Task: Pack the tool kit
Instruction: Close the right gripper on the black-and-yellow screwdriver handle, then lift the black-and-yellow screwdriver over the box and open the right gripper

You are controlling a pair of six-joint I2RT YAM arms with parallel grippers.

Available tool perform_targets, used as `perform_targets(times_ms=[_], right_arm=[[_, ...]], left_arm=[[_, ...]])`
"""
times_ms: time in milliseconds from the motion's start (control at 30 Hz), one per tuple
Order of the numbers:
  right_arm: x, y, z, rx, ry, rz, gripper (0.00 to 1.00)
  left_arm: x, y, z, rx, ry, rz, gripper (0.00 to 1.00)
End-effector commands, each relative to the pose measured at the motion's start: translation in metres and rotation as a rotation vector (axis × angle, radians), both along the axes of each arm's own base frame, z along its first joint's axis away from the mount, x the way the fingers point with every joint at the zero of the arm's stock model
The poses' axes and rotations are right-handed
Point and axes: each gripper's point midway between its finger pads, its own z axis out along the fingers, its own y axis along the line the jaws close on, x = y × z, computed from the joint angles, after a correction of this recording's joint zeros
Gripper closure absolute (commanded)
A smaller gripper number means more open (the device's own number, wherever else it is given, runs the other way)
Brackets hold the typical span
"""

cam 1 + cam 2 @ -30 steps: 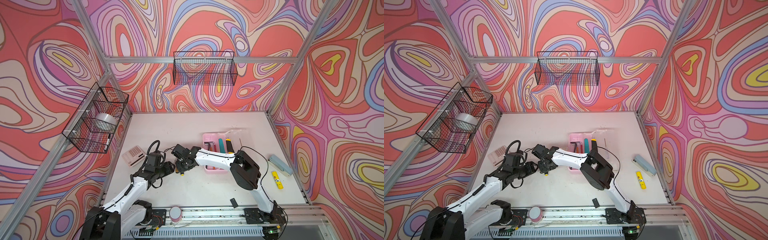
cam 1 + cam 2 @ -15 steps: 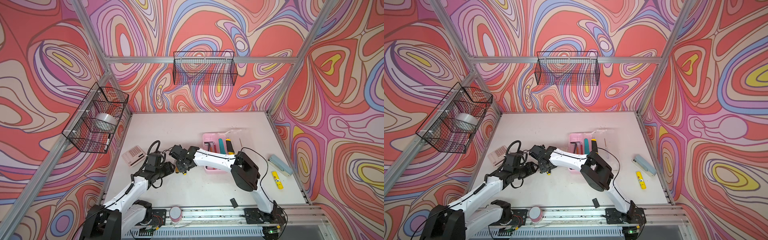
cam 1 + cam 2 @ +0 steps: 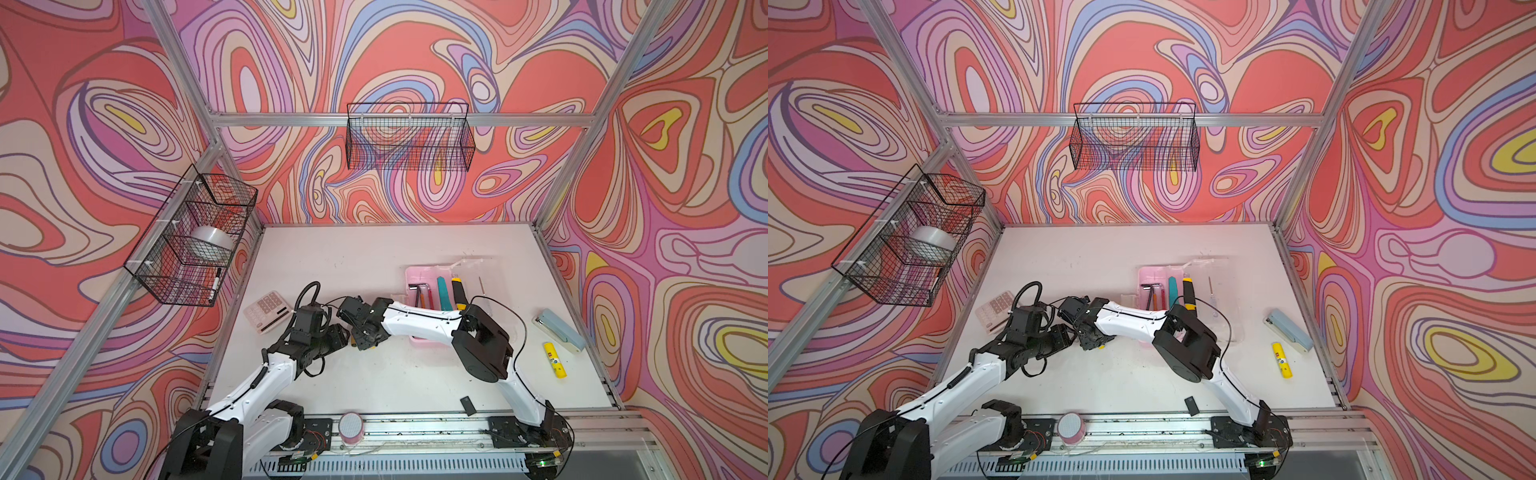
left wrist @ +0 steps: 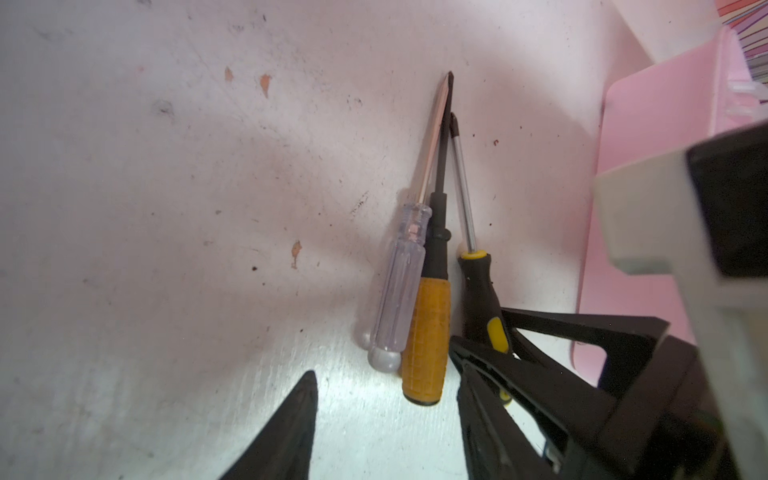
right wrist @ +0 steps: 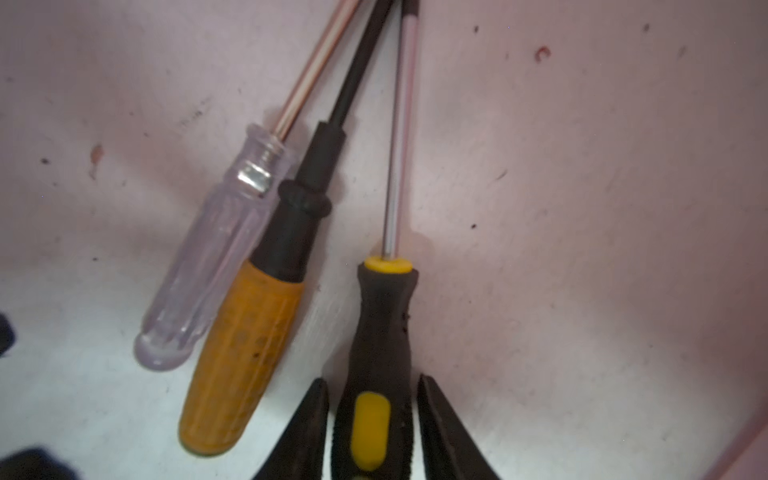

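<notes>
Three screwdrivers lie side by side on the white table: clear-handled, orange-handled and black-and-yellow. My right gripper is closing around the rear of the black-and-yellow handle, which still rests on the table. My left gripper stands open and empty just behind the clear and orange handles. In both top views the two grippers meet left of the pink box, hiding the screwdrivers. The box holds a hex key and a teal knife. A yellow-black knife lies at its right edge.
The box's clear lid lies open to the right. A calculator sits at the left. A light-blue stapler and yellow glue stick lie at the right. A pink roll stands at the front rail. Wire baskets hang on the walls.
My right gripper has edged slightly left, closer to the left gripper. The left arm has stayed still.
</notes>
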Motion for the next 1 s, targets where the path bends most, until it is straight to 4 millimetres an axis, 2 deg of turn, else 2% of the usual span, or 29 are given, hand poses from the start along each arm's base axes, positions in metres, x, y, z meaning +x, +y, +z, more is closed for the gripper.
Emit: perform_targets(times_ms=[0,300,433,533,700,833,900,967], right_arm=[[-0.004,-0.006,-0.012,-0.036,0.007,-0.009,0.68],[-0.006,-0.012,-0.004,-0.035,-0.001,-0.006,0.76],[-0.006,-0.017,0.010,-0.028,-0.023,-0.009,0.80],[-0.006,-0.022,0.030,-0.002,-0.051,-0.011,0.98],[-0.008,-0.035,0.072,0.044,-0.112,-0.020,1.00],[0.002,-0.066,0.115,0.011,-0.224,-0.065,1.00],[0.009,-0.091,0.135,-0.018,-0.261,-0.109,1.00],[0.020,-0.129,0.154,-0.043,-0.296,-0.175,1.00]], left_arm=[[0.001,0.004,-0.002,0.013,-0.011,0.007,0.45],[0.002,0.003,-0.001,0.006,-0.014,0.007,0.45],[0.003,0.002,0.002,0.002,-0.019,0.009,0.45],[0.004,0.003,0.004,0.002,-0.022,0.014,0.45],[0.004,0.003,0.005,0.003,-0.027,0.018,0.45],[0.004,0.003,0.007,0.002,-0.030,0.018,0.45],[0.005,0.003,0.009,0.001,-0.035,0.017,0.45],[0.006,0.003,0.010,0.000,-0.038,0.016,0.45]])
